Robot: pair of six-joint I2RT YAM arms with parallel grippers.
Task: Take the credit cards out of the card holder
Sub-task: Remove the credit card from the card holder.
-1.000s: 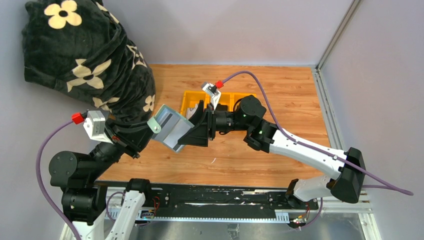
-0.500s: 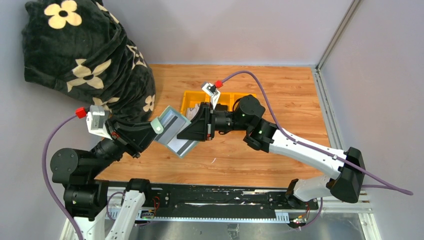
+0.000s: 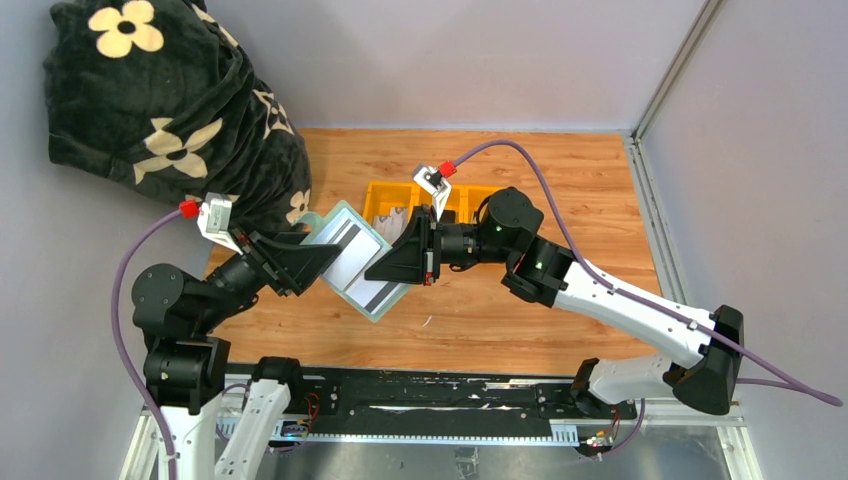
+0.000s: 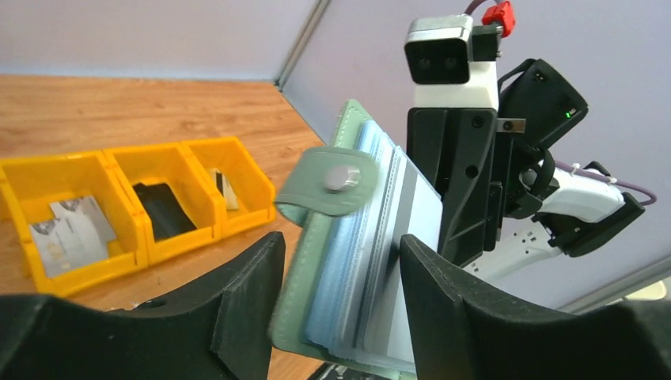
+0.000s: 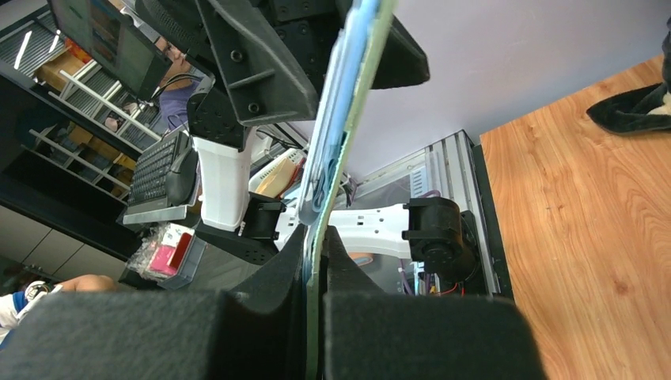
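**Aloft, card holder held by the right arm**

Above the wooden counter (image 3: 520, 320), the sage card holder (image 3: 352, 262) hangs tilted in mid-air, gripped from one side only. The left fingers (image 4: 237, 313) are open around its lower part, one by each face, and its clasp tab (image 4: 339, 179) stands loose in front. The right fingers (image 5: 277, 293) are pinched shut on the thin edge of the opposite side. Light blue leaves show inside the open cover, and among them a pale credit card (image 4: 411, 207) with a dark stripe. Behind, a yellow tray (image 3: 385, 190) sits on the counter. Its compartments hold a grey card (image 4: 71, 229), a black card (image 4: 162, 212) and a third that is mostly hidden. A black flowered blanket (image 3: 170, 100) is heaped at the far left corner.
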